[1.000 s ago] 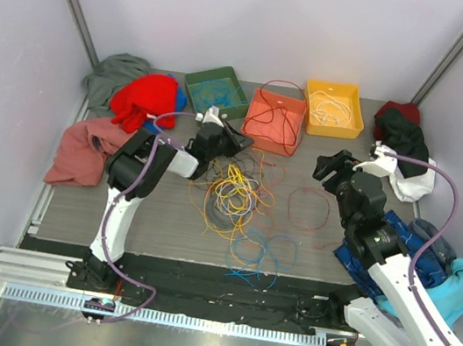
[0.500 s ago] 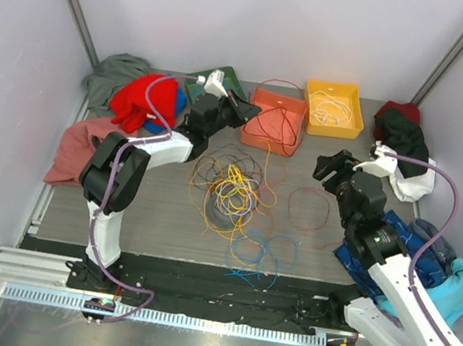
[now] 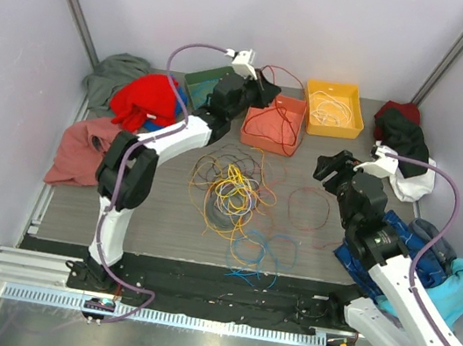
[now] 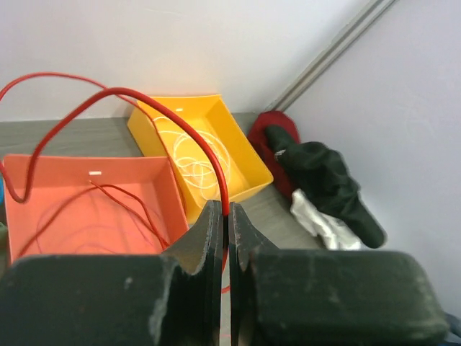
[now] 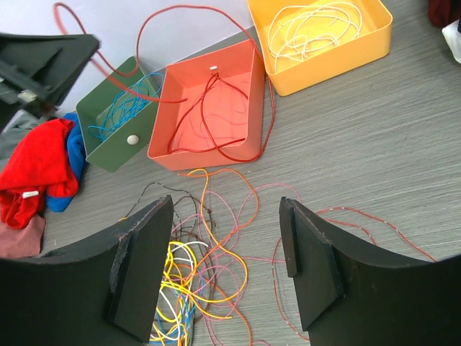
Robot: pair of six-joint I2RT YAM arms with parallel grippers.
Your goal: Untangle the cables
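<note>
The main risk is that the red cable [image 4: 166, 115] ends up outside the orange bin [image 3: 255, 139] instead of in it. The wire is stiff and springy. It stands up in a tall arch over the bin, and in the right wrist view one of its loops already hangs over the bin's right wall onto the table. If it is let go from this height, the arch could flop left toward the green bin [image 5: 101, 137], which holds blue wire, or right toward the yellow bin [image 3: 332, 131], which holds white wire. A further pull upward could also drag the coil lying in the orange bin out over the rim. The grip looks slight too, since the wire is caught only near the fingertips, so I judge it could slip out early.

The left gripper [image 4: 225, 209] is pinched tight on the red cable, high above the far left corner of the orange bin. The cable comes out between the two tips, climbs, curves left and drops into the bin. The right gripper [image 5: 225, 209] is spread wide and holds nothing. It hovers over the table to the right of the tangle [image 3: 233, 193], with thin orange and pink strands lying below and between its fingers, well apart from them. The remaining cables lie mid-table as a yellow, orange and brown knot, with blue loops [image 3: 258, 253] nearer the front edge.
</note>
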